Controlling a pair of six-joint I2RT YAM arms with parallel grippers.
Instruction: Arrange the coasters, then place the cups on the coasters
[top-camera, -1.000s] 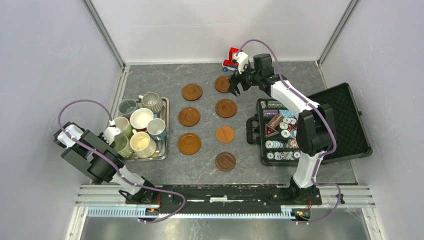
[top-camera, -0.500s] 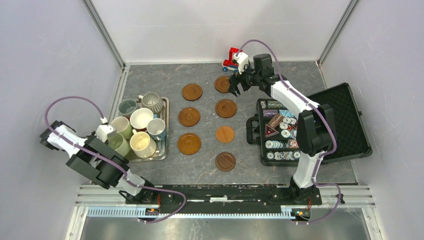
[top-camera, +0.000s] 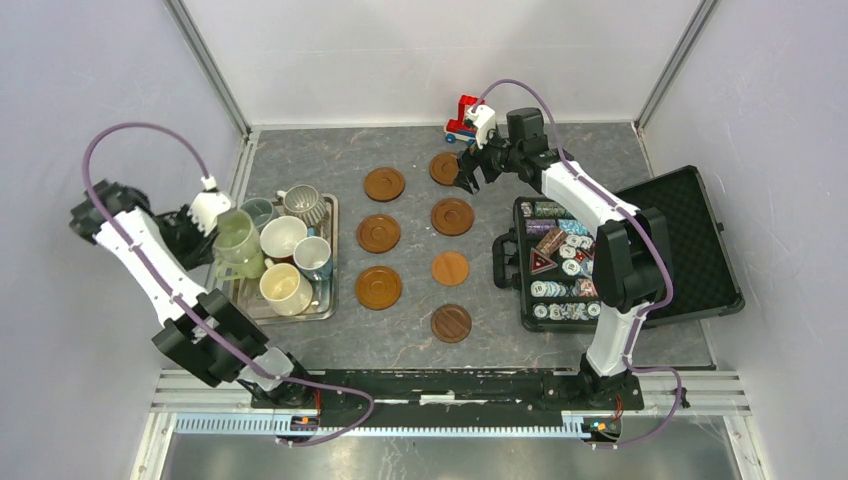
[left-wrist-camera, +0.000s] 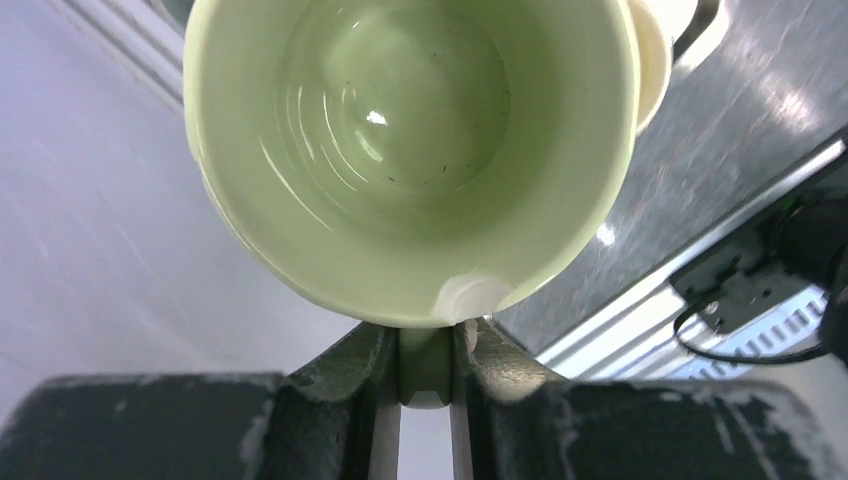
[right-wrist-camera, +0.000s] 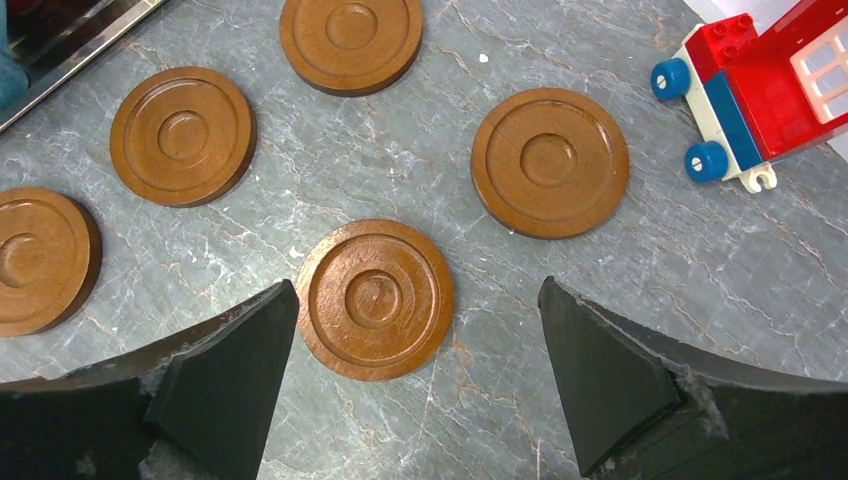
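Observation:
My left gripper (top-camera: 222, 228) is shut on the handle (left-wrist-camera: 425, 368) of a pale green cup (top-camera: 238, 240), held tilted above the left side of the metal tray (top-camera: 331, 300). The left wrist view looks straight into this cup (left-wrist-camera: 400, 150), with my gripper (left-wrist-camera: 425, 338) pinching the handle below its rim. Several other cups stay in the tray, among them a ribbed grey one (top-camera: 303, 203) and a cream one (top-camera: 283, 238). Several brown coasters (top-camera: 378, 233) lie in two columns mid-table. My right gripper (top-camera: 467, 177) hangs open high over the table, beside the far right coaster (right-wrist-camera: 374, 298).
A red, white and blue toy truck (top-camera: 462, 120) stands by the back wall, close to my right gripper. A black case (top-camera: 560, 265) of poker chips lies open on the right, its lid (top-camera: 680, 230) flat. Cage walls close in left, right and behind.
My left arm has raised the pale green cup out of the tray and carried it farther back and left. The right arm has hardly moved.

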